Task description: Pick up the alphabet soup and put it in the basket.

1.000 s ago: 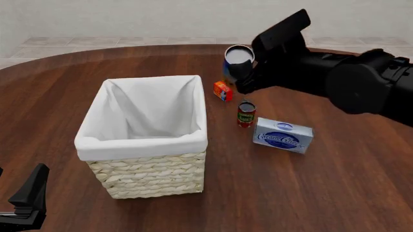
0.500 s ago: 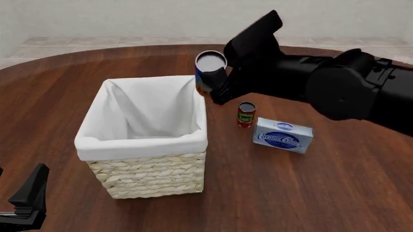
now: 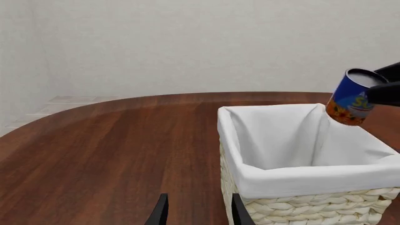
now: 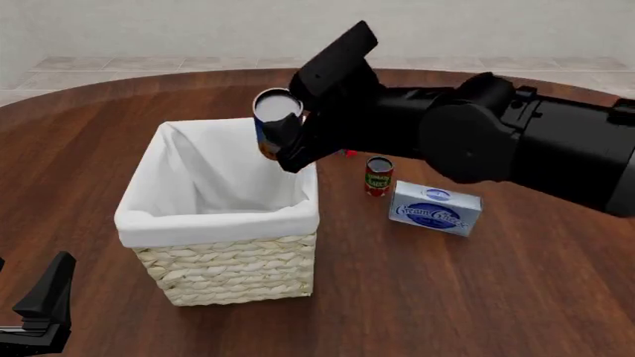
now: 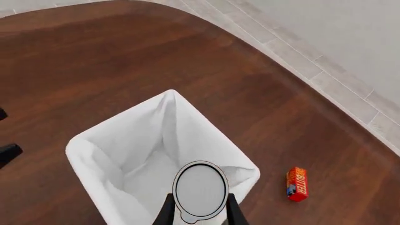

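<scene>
**The soup can arrives above the basket**

My right gripper (image 4: 288, 141) holds the alphabet soup (image 4: 275, 123), with the fingers closed on the two sides of the can. One second ago the can was far to the right, above the small orange box; half a second ago it was just beside the far right corner of the basket (image 4: 220, 223). Now it hangs in the air over the far right part of the opening, a little tilted, and it touches neither the cloth lining nor the rim. In my right wrist view the silvery top of the can sits between my fingers and the white inside of the basket lies under it (the orange box (image 5: 296, 183) is off to the side on the table (image 4: 447, 297)).

This change means the carrying part is almost finished, I think. What remains is to release the can, maybe after bringing it a little more toward the middle and lower, because it is close to the right rim and could hit it when it falls.

My left gripper (image 3: 195, 213) waits near the left corner of the table, its fingers parted with a narrow gap and holding nothing. The red can (image 4: 378, 176) and the cream cheese box (image 4: 436, 208) stand to the right of the basket, untouched.
</scene>
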Tool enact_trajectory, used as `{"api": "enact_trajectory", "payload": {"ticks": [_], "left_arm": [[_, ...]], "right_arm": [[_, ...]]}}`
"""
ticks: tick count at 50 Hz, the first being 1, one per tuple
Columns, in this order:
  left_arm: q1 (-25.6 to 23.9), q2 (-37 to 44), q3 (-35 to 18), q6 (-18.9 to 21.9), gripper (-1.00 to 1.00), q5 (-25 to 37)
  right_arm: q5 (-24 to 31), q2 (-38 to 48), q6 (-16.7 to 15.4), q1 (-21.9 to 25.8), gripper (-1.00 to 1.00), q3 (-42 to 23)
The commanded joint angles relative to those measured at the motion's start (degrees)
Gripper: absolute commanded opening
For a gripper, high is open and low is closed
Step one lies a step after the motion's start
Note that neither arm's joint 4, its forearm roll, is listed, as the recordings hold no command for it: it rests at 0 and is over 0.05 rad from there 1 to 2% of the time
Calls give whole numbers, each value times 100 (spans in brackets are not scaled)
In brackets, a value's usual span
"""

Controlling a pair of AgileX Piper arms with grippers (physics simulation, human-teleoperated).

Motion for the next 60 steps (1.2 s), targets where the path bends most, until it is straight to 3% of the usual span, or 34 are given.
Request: {"api": "enact_trajectory", "payload": {"ticks": [1,20,36,60], "left_arm": [[0,0,0,0,100,0],[0,0,0,0,100,0],[0,0,0,0,100,0],[0,0,0,0,100,0]], "right_arm": [[163,324,176,216,-100,-436],[597,1237,287,290,-100,-1199],[1302,1836,80,234,-100,-2252],[1342,2217,77,383,-100,-2303]]}}
